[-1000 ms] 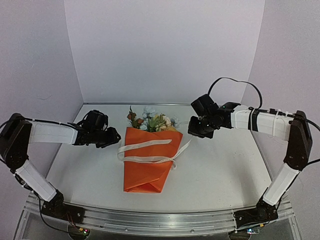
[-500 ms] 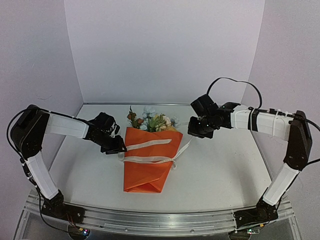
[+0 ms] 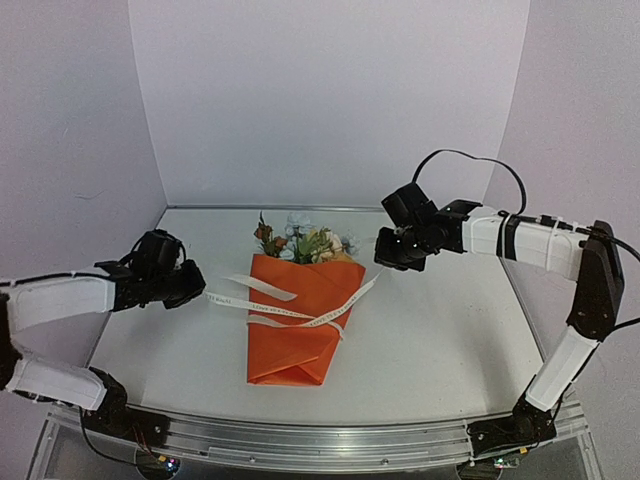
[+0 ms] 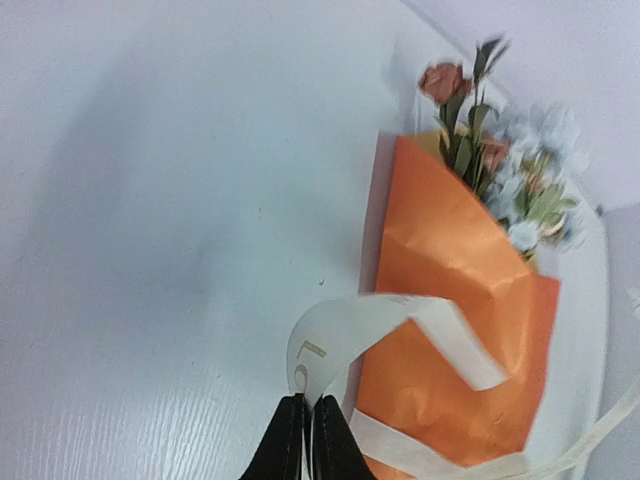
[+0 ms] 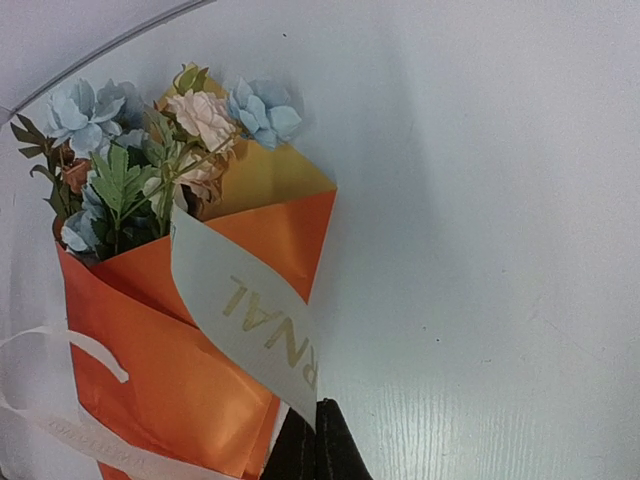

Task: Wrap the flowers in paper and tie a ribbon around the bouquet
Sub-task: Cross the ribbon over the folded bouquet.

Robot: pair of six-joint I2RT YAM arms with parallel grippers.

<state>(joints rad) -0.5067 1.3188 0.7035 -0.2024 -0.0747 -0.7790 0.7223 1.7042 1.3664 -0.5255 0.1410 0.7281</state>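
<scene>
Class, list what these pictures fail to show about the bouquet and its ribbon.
Stems of the flowers: every view, hidden inside the orange paper.
Lettering on the ribbon: top view, too small; right wrist view, partly pinched in the right gripper.
The ribbon's run underneath: top view, hidden by that paper.

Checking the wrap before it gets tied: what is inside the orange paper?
Blue, pink and rust flowers poke from the open top of the paper. Their stems cannot be seen, because the paper covers them.
</scene>
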